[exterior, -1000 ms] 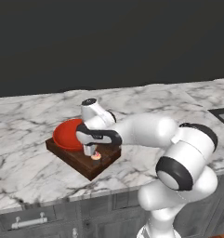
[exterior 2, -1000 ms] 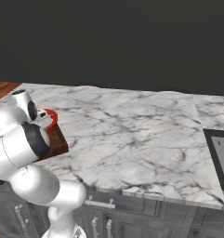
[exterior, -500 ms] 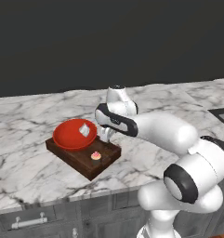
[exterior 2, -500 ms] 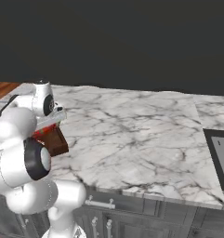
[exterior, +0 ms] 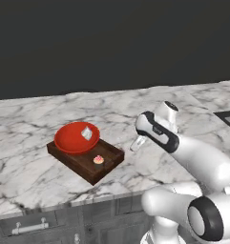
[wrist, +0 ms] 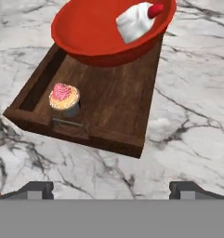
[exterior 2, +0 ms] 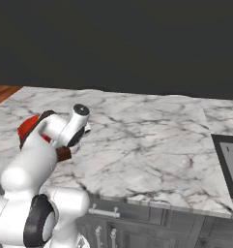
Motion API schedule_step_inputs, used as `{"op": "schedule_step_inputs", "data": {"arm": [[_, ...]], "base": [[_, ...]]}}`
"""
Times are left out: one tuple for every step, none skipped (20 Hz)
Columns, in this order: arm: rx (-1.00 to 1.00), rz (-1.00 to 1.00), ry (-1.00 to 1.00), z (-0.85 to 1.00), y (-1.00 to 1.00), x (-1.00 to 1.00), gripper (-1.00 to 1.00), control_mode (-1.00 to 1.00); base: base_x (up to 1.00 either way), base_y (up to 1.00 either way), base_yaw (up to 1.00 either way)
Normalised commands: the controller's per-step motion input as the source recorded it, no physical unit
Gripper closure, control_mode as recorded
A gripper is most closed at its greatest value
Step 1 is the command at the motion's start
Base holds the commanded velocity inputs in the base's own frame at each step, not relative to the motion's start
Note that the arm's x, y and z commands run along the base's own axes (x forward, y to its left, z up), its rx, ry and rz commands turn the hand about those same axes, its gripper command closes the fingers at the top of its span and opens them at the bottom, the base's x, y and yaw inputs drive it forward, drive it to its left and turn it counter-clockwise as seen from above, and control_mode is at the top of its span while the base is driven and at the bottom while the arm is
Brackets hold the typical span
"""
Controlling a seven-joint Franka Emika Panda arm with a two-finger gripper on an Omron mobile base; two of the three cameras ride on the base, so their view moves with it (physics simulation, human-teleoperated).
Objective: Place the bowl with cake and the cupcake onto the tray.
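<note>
Gripper (wrist: 111, 188), fingers spread wide and empty, hangs beside the tray (wrist: 118, 111), which holds the bowl with cake (wrist: 104, 30) and cupcake (wrist: 64, 96).

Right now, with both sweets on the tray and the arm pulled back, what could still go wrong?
1. The bowl with cake overhangs the tray at one end, apparently resting on its walls, so a nudge might rock it.
2. The cupcake stands by a low end wall; it could topple if bumped.
3. The tool is open and empty, aimed at the tray; sweeping low could clip it.
</note>
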Motion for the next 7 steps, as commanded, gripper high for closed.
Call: {"op": "schedule_step_inputs", "data": {"arm": [[0.31, 0.0, -0.24, -0.21, -0.81, -0.29, -1.0, -1.0], [0.33, 0.0, -0.22, -0.24, -0.8, -0.31, -1.0, -1.0], [0.32, 0.0, -0.2, -0.24, -0.84, -0.32, -1.0, -1.0], [0.27, 0.0, -0.22, -0.19, -0.87, -0.28, -1.0, -1.0], [0.27, 0.0, -0.27, 0.0, -0.82, -0.17, -1.0, -1.0], [0.29, -0.01, -0.28, 0.05, -0.76, -0.12, -1.0, -1.0], [0.29, -0.01, -0.27, 0.08, -0.76, -0.12, -1.0, -1.0]], "base": [[0.0, 0.0, 0.0], [0.0, 0.0, 0.0], [0.0, 0.0, 0.0], [0.0, 0.0, 0.0], [0.0, 0.0, 0.0], [0.0, 0.0, 0.0], [0.0, 0.0, 0.0]]}}
